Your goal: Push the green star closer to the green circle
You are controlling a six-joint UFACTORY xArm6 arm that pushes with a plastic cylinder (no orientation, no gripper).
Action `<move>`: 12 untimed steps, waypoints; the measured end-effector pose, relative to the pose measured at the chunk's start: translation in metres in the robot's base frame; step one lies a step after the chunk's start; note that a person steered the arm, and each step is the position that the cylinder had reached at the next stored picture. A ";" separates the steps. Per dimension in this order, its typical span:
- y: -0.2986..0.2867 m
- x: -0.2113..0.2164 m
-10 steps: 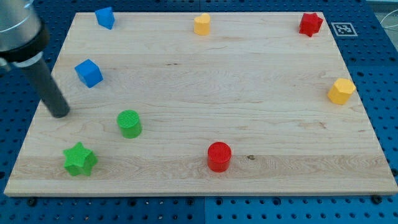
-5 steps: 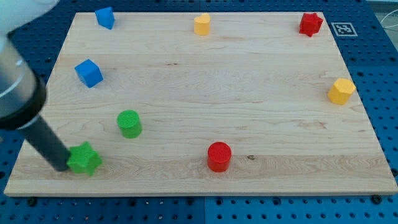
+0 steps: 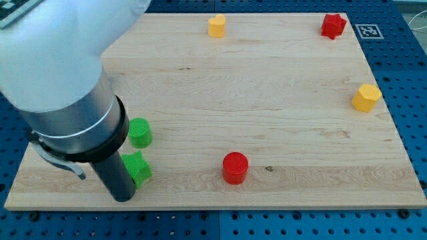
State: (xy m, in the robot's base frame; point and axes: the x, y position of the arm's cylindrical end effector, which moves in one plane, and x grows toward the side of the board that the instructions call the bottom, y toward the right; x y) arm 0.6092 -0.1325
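Tip: my tip [image 3: 124,198] is seen at the table's lower left, pressed against the left side of the green star [image 3: 139,169], just below and left of its middle.
Pincer: no pincer is fitted to this arm; only a straight dark rod is carried, so nothing can be opened, closed or held.
Green star: it is found near the view's bottom left, partly hidden by the rod, with only its right half shown.
Green circle [image 3: 141,133]: it is placed directly above the star toward the view's top, near it but with a narrow strip of wood between them; its left edge is covered by the arm.
Handling: the star is judged to be a light, stiff block that should slide easily on the smooth table [image 3: 280,100] and may spin if struck on a point. Contact is best made low on its bottom side, at a notch between points, so that it is driven straight up toward the circle.
Progress: the gap is judged small already; a short push remains.
Others: a red cylinder [image 3: 235,167], a yellow heart-shaped block, a red star [image 3: 333,25] and a yellow hexagonal block [image 3: 365,97] are well apart from the action.
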 end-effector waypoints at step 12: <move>0.020 -0.008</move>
State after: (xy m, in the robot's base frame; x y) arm 0.6009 -0.1123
